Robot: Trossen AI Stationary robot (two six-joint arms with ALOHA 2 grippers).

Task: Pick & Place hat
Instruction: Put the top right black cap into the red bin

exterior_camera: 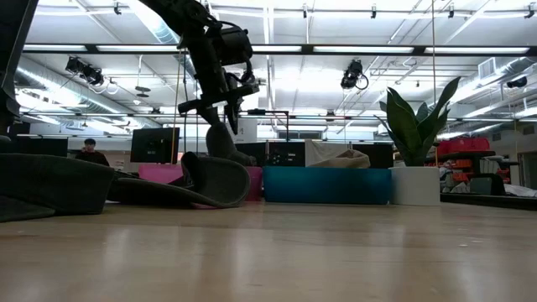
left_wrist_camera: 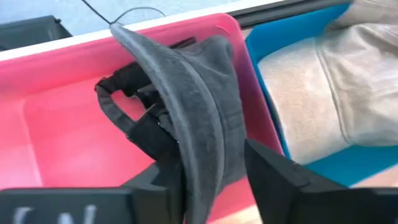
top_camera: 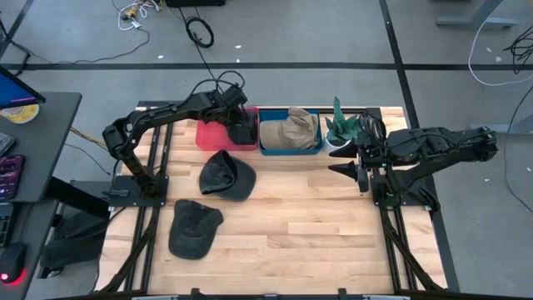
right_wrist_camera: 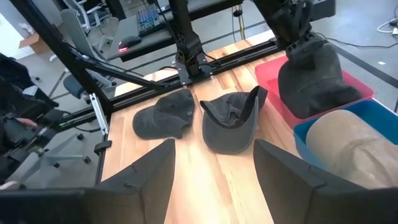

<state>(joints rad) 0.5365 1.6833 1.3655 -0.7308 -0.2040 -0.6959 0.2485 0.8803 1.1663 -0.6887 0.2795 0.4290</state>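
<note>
A dark grey hat (left_wrist_camera: 205, 118) stands on edge in the pink bin (left_wrist_camera: 56, 124), at the bin's right end next to the blue bin (left_wrist_camera: 267, 68). Its brim rises between the fingers of my left gripper (left_wrist_camera: 214, 186), which is open and points steeply down into the bin (top_camera: 212, 135). Seen from the right wrist, the hat's crown (right_wrist_camera: 317, 81) fills the bin under that gripper (right_wrist_camera: 298, 31). My right gripper (top_camera: 356, 171) waits open above the table's right side, holding nothing. My left gripper has the hat's brim (left_wrist_camera: 199, 174) standing edge-up between its open fingers, which come from above, slanting down. The brim lies close against one finger (left_wrist_camera: 168, 186); I cannot tell whether they touch. The other finger (left_wrist_camera: 273, 180) stands apart. The hat's lower part rests in the bin.
Two more dark grey hats lie on the table, one (top_camera: 226, 175) just in front of the pink bin and one (top_camera: 194, 227) nearer the front left. A tan hat (top_camera: 290, 129) fills the blue bin (top_camera: 290, 150). A potted plant (top_camera: 341, 129) stands right of the bins.
</note>
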